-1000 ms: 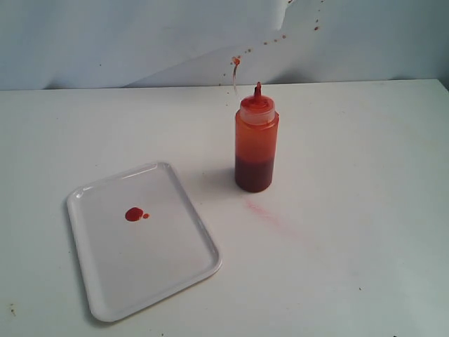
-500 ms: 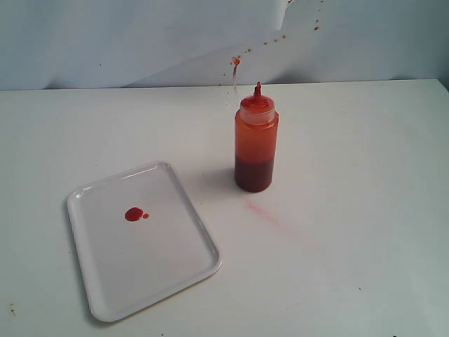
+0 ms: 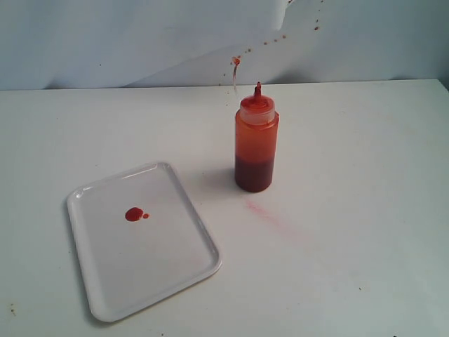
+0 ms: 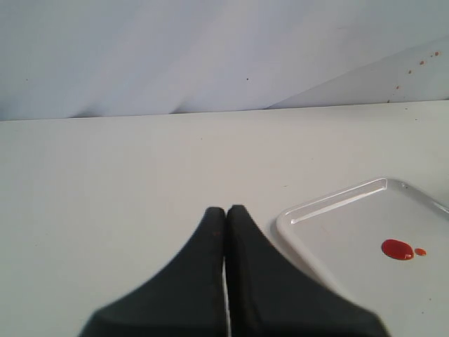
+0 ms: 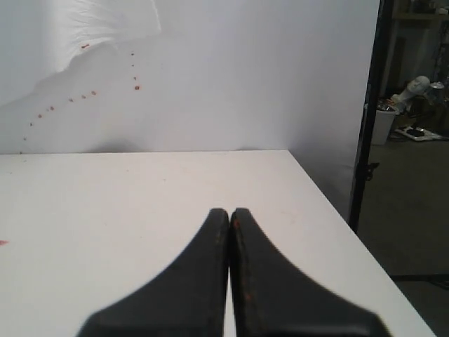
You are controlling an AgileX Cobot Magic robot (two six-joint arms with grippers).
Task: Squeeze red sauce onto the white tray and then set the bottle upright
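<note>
I see one bottle (image 3: 256, 144) standing upright on the bench (image 3: 351, 210), near one white tray (image 3: 175, 260) but not touching it. On the tray sits one round blob of red sauce (image 3: 133, 214) with one tiny drop just beside it. I have two hands. The left hand (image 4: 226, 210) is pinched tight, holding nothing, near the tray's corner. The right hand (image 5: 229, 212) is pinched tight too, holding nothing.

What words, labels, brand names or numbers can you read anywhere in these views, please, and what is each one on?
No text can be read in any view.
The bottle shows no label or print.
The white tray is plain.
The backdrop carries only red specks, no writing.
The distant clutter in the right wrist view is too small and blurred to show any lettering.
</note>
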